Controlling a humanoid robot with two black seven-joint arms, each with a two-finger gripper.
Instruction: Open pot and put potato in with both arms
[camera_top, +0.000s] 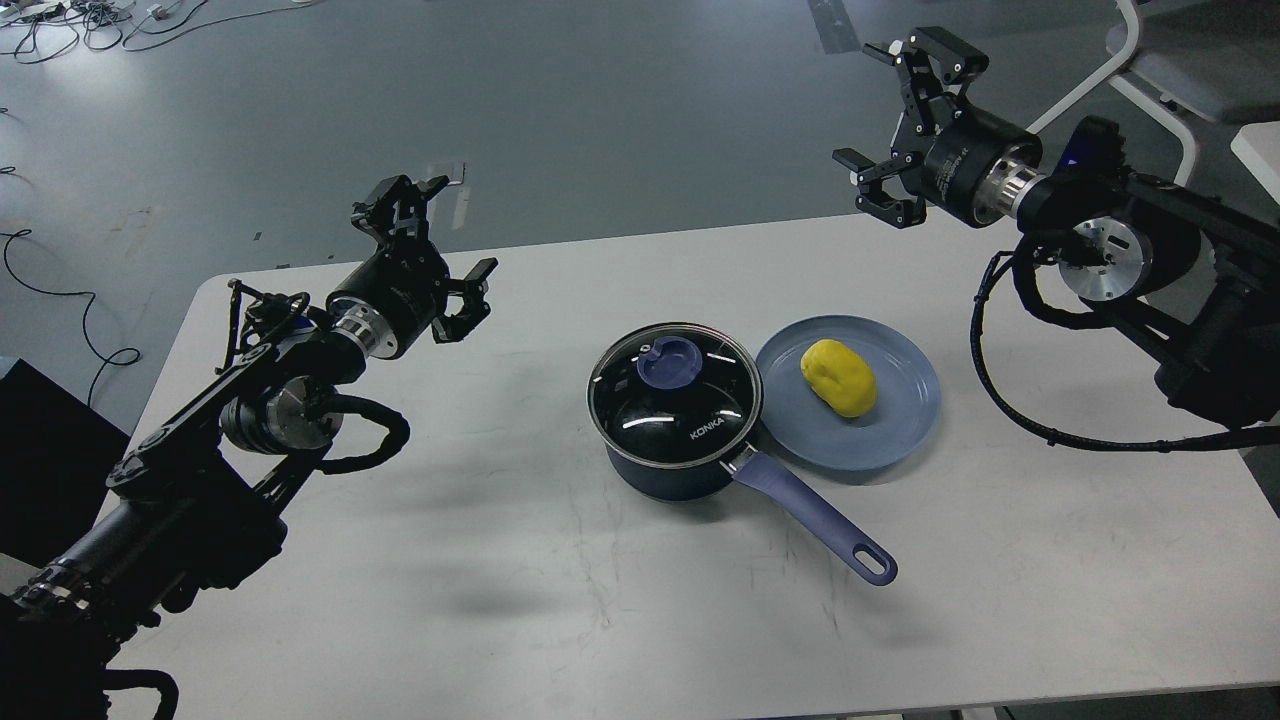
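Note:
The dark navy pot (665, 470) stands in the middle of the white table (560, 590), its glass lid (675, 395) with the blue knob (668, 362) on. Its periwinkle handle (815, 520) points to the front right. The yellow potato (838, 377) lies on a light-blue plate (900, 420) just right of the pot. My left gripper (432, 258) is open and empty, raised over the table's far left, well left of the pot. My right gripper (897, 125) is open and empty, high above the table's far right edge, beyond the plate.
A white chair frame (1150, 90) stands on the grey floor at the back right. Cables (60, 280) lie on the floor at the left. A dark box (40, 460) sits beside the table's left edge.

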